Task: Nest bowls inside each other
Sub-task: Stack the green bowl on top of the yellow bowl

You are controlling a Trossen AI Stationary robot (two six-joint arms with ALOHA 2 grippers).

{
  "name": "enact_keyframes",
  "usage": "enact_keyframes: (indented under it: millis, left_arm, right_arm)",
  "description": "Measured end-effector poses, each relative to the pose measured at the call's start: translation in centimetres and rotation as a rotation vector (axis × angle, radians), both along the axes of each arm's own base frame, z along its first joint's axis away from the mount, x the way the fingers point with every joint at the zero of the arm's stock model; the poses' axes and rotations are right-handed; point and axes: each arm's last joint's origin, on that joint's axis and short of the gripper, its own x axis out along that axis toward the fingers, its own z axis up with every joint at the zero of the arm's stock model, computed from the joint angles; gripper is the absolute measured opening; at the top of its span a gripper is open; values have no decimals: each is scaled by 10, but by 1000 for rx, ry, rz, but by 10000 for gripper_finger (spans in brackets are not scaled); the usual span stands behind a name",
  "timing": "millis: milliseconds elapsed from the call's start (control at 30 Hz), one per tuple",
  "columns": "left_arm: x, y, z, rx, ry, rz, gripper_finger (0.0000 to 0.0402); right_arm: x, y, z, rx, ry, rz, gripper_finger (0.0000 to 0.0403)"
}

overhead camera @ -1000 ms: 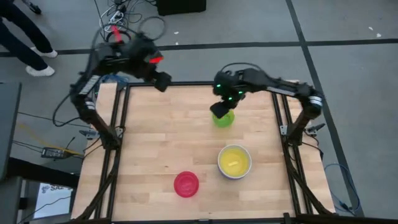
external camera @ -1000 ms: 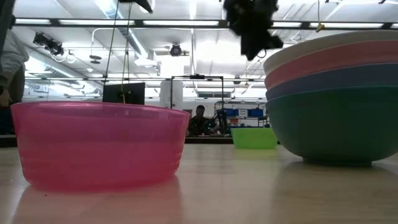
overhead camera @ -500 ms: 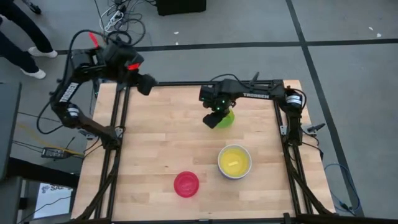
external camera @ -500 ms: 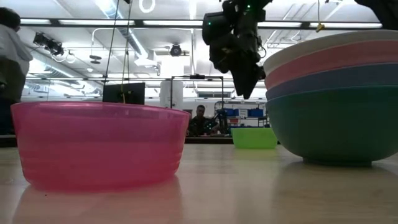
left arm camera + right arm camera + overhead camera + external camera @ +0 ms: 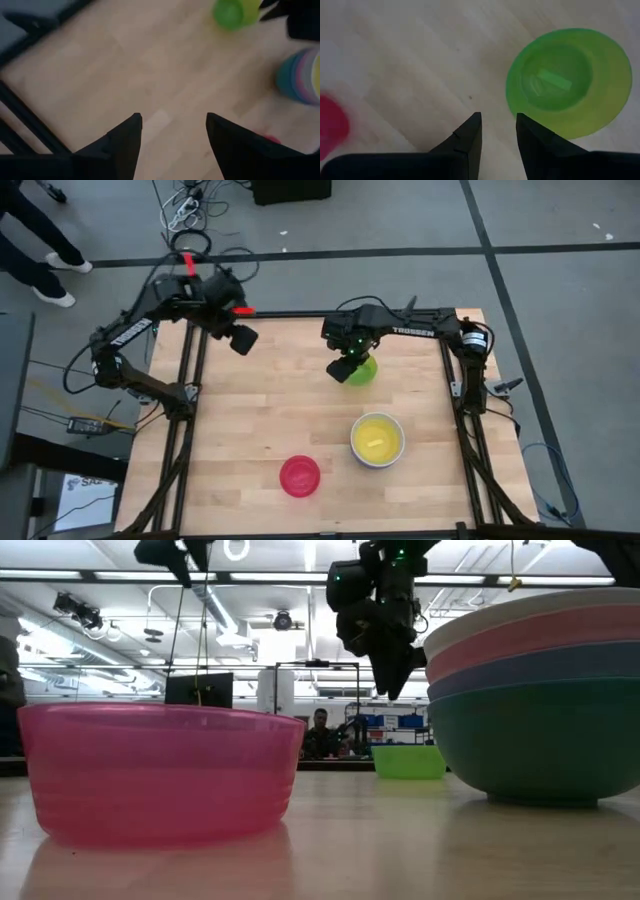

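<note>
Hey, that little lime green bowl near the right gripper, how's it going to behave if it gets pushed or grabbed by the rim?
The lime green bowl looks like thin plastic, so it is probably light and may slide on the smooth wooden table. It sits upright on a flat base, so it is unlikely to roll. A rim pinch could tilt it.

Light wooden table (image 5: 260, 410), lime green bowl (image 5: 360, 369), red bowl (image 5: 299, 476), stacked bowls (image 5: 376, 440) with yellow innermost

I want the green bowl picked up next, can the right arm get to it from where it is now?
Probably yes. The right gripper hangs well above the table, at the left side of the green bowl, its fingers apart, with only bare table around the bowl. The left gripper is off near the far left corner, out of the way.
</note>
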Motion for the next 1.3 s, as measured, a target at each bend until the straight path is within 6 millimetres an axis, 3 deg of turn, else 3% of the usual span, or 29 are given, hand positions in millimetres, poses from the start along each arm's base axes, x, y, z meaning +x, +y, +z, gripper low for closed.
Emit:
enact_keyframes:
  millis: [200,533,833,967,1067,1133,1300]
  left_arm:
    - [4,0,-17,-61,41,-26,229]
    - [-1,-2,-14,-59,16,-5,229]
    - [-5,-4,-11,-55,-1,4,229]
    - [-5,-3,-11,-53,0,4,229]
    - [-5,-3,-11,-44,4,2,229]
    - [-5,-3,-11,-37,7,-7,229]
    - [-4,-3,-11,-18,11,-41,229]
  right_arm:
    - [7,0,-12,-21,7,38,136]
    - [24,1,-56,-26,115,87,180]
    - [37,-4,-110,-46,224,131,173]
    - [37,-4,-118,-37,257,171,128]
    - [37,-1,-112,-45,234,224,39]
    - [33,2,-95,-59,218,242,13]
    - [1,27,-9,-84,123,267,2]
